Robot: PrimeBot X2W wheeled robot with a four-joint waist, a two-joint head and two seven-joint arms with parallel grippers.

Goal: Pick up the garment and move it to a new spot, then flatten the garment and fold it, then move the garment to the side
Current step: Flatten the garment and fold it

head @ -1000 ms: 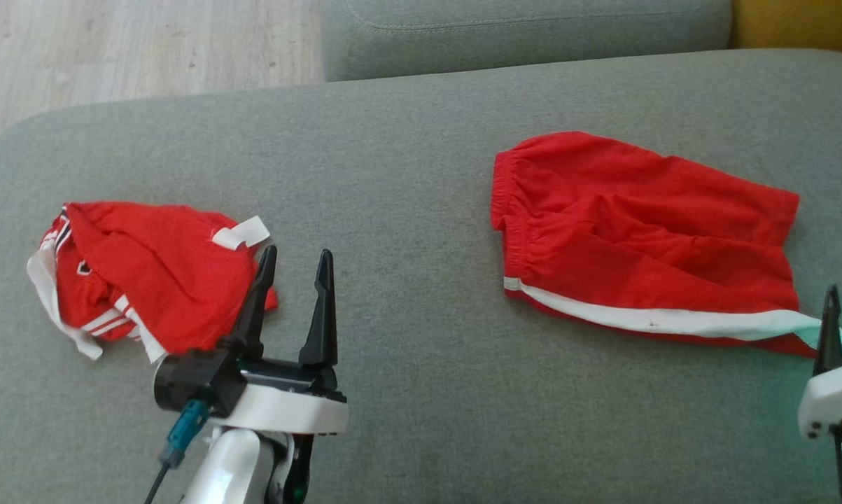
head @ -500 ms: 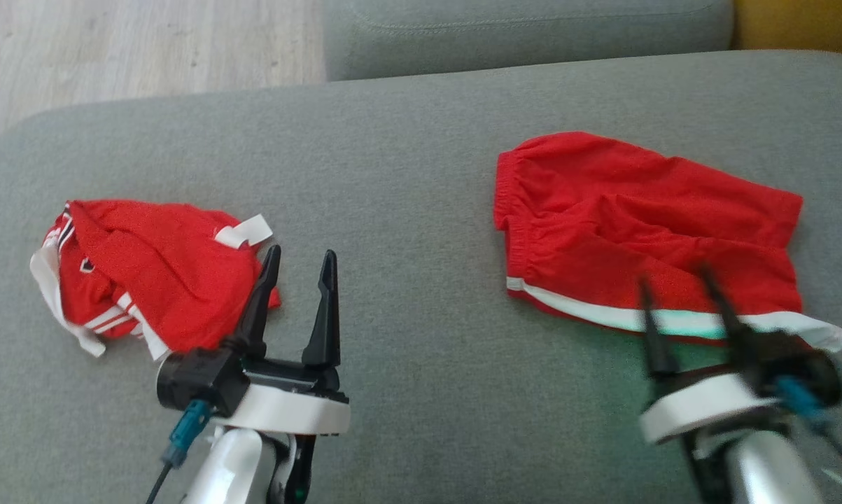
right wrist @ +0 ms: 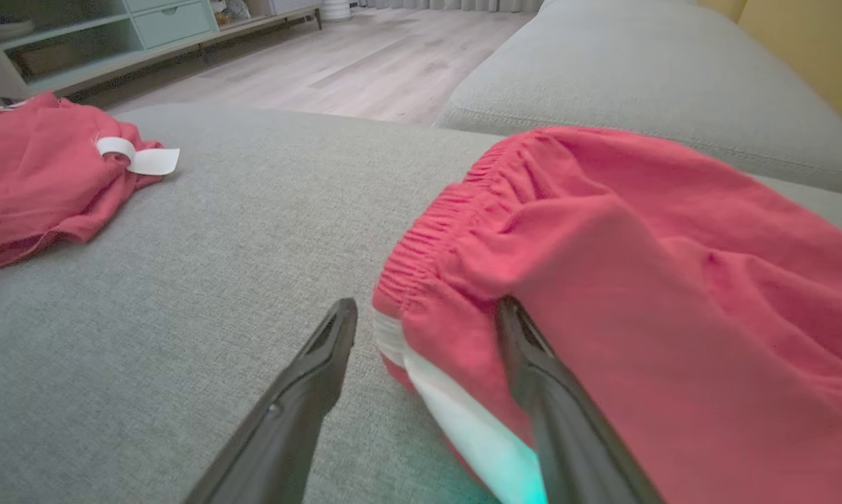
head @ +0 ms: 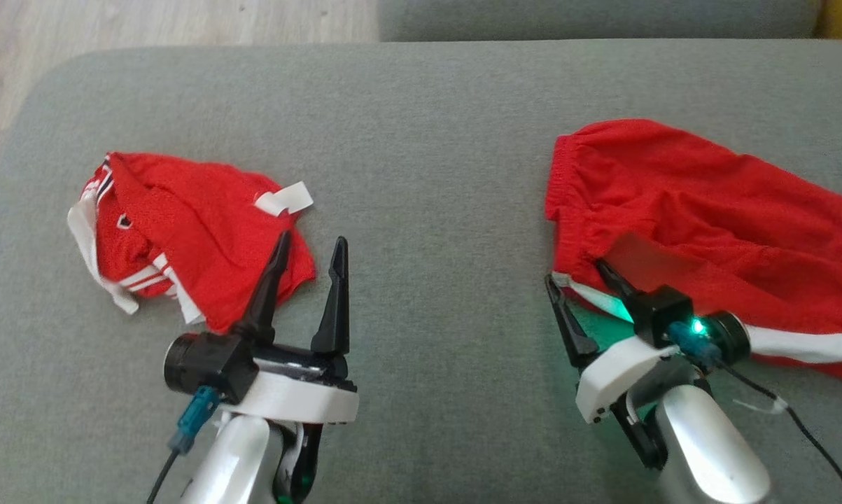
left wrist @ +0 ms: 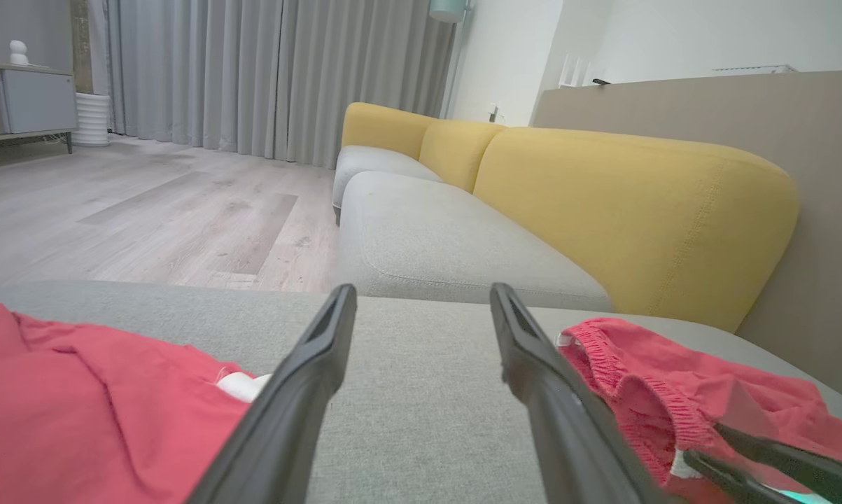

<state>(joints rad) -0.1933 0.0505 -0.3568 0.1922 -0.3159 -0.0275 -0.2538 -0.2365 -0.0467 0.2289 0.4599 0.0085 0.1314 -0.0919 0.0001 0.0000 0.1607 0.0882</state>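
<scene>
**A:** Counting the cloth first: how many pieces lie on the grey cushion?

**B:** Two, both red and well apart. The red shorts lie spread out on the right side. A crumpled red garment is bunched on the left, with one white tag sticking out at its far edge.

**A:** And grippers?

**B:** Two as well. The left gripper hangs at the right edge of the crumpled garment, its two fingers apart with bare cushion between them. The right gripper is at the waistband corner of the shorts with its fingers spread wide. In the right wrist view one finger is over bare cushion just beside that corner and the other lies against the red cloth. The corner sits between them, not pinched.

**A:** Stripes?

**B:** One white stripe runs along the near edge of the shorts.

**A:** What is hidden or unclear?

**B:** The shorts run off the right edge of the head view, so their leg ends are cut off. The right wrist covers a stretch of the stripe. The crumpled garment is folded over itself, so I cannot tell what kind it is, and a small badge on it is too small to read. I also cannot tell whether the left gripper's outer finger touches that garment or only passes in front of it.
</scene>
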